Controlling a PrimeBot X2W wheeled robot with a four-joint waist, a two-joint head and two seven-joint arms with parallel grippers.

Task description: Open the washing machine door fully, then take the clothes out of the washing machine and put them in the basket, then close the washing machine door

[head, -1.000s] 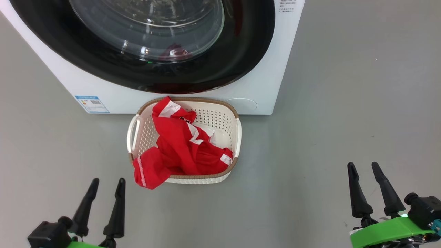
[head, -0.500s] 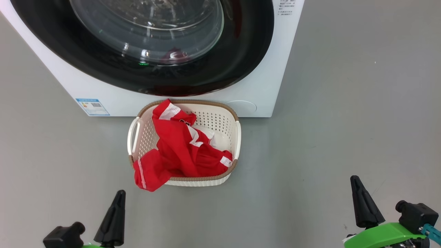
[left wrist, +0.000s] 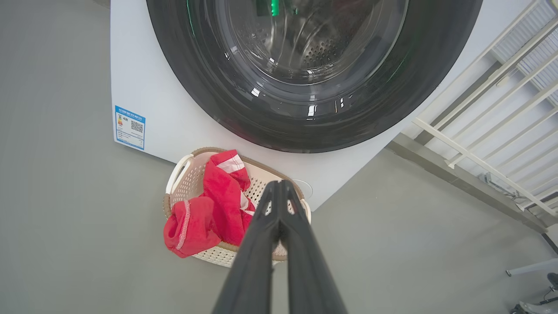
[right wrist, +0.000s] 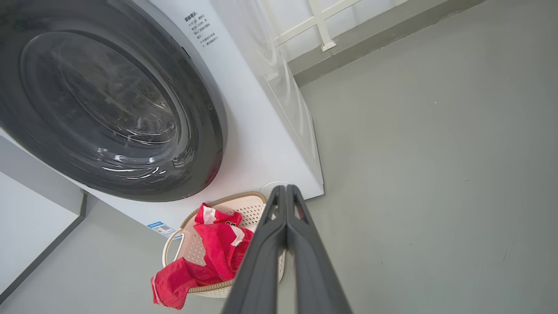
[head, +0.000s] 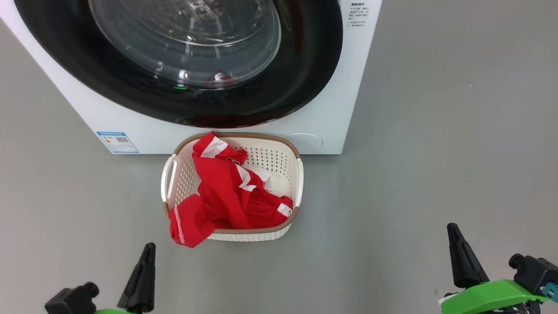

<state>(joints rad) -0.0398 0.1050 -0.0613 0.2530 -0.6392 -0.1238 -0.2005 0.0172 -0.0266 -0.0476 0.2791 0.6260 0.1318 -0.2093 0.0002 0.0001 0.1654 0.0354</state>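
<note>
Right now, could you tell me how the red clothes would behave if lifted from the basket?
Probably floppy: the clothes lie crumpled, one fold drooping over the basket rim. Likely light: the fabric looks thin.

Head camera: high up, looking forward and steeply down. I get the lower part of the washing machine door (head: 183, 52) and the basket (head: 274, 159) close below it on the floor (head: 436, 131).

Left wrist camera: looks along the left gripper (left wrist: 279, 186), facing the washing machine (left wrist: 144, 87) front nearly square-on, with a white railing (left wrist: 479, 161) at the right.

Right wrist camera: looks along the right gripper (right wrist: 285, 188), rolled, from off to the right, and catches the machine's side panel.

All three share the door, the basket and the blue sticker (head: 117, 141).
</note>
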